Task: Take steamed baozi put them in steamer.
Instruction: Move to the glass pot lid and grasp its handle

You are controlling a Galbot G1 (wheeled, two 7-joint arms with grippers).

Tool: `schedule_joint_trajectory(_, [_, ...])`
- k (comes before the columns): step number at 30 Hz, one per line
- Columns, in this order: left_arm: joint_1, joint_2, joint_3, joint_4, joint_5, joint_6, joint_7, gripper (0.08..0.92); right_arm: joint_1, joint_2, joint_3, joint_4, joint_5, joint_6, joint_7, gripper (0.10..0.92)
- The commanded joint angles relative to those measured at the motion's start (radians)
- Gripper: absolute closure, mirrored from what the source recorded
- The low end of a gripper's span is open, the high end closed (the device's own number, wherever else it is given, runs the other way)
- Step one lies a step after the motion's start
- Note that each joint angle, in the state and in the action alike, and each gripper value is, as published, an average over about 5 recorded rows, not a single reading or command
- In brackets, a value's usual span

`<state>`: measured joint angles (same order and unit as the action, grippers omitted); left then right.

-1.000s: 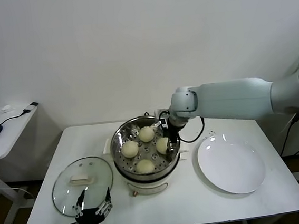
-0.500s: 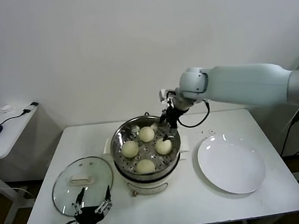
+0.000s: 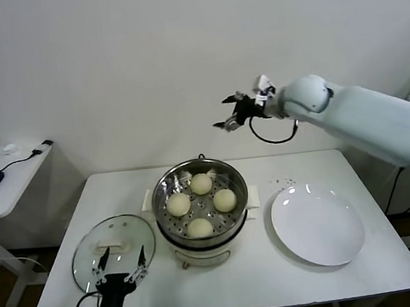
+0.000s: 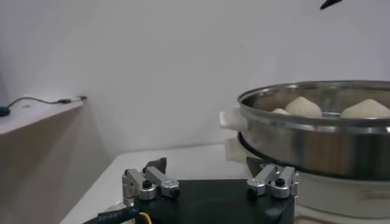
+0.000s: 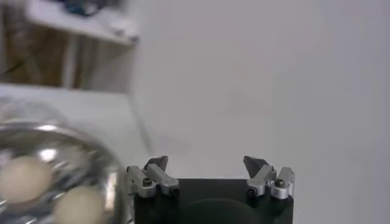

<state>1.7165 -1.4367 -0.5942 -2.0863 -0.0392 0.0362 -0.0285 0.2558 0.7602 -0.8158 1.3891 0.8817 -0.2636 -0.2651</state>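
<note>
A: Nearest to us, our left gripper sits low at the front edge of the table, fingers spread apart and holding nothing, just in front of the glass lid. It is moving slowly.

B: And the steamed baozi?

A: All four are in the steamer, which stands mid-table between the lid and the white plate. They rest on the perforated tray: one toward us, one on each side, one at the back. The plate is bare.

B: Which way do they point?

A: They don't, really. Each is a round dome, top up, with no long axis we can make out. The steamer is round too, and its mouth opens straight up.

B: And our right gripper?

A: Farthest off, high in the air near the back wall, above and behind the steamer, slightly to its right. Its fingers stand wide apart with nothing between them; the wrist view shows both tips clear.

B: So the buns lie below it and toward us.

A: Yes, and that arm is the farther from the pot's mouth, well apart from it. We judge the loading done. If the lid goes on next, our left gripper is just beside it.
</note>
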Motion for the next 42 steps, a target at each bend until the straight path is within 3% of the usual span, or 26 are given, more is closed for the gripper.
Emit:
schedule_joint_trajectory(1, [-0.049,0.027,-0.02,0.024,0.002,-0.056,-0.002,0.177,-0.84,-0.19,0.843,0.23,-0.153,0.102,0.31,0.202])
schedule_joint_trajectory(9, [-0.068,0.045,-0.03,0.069,0.028,-0.071,-0.028,0.177,-1.419,0.065,1.317,0.288,-0.316,0.294,0.312,0.203])
schedule_joint_trajectory(16, [-0.074,0.053,-0.025,0.111,0.175,-0.119,-0.065,0.177,-1.596,0.28,1.378,0.245,-0.42,0.478,0.271,0.203])
schedule_joint_trajectory(20, [-0.077,0.062,-0.031,0.138,0.314,-0.138,-0.142,0.177,-1.653,0.36,1.38,0.208,-0.458,0.54,0.252,0.203])
schedule_joint_trajectory(25, [-0.084,0.106,-0.04,0.194,0.548,-0.163,-0.293,0.177,-1.719,0.395,1.373,0.199,-0.478,0.559,0.257,0.203])
schedule_joint_trajectory(30, [-0.094,0.162,-0.067,0.285,0.989,-0.202,-0.429,0.177,-1.76,0.398,1.357,0.208,-0.488,0.53,0.292,0.202])
schedule_joint_trajectory(35, [-0.07,0.202,-0.054,0.342,1.205,-0.149,-0.41,0.177,-1.783,0.392,1.332,0.223,-0.514,0.488,0.323,0.203])
schedule_joint_trajectory(42, [-0.126,0.194,-0.034,0.455,1.319,-0.08,-0.399,0.177,-1.793,0.387,1.3,0.254,-0.54,0.47,0.349,0.203])
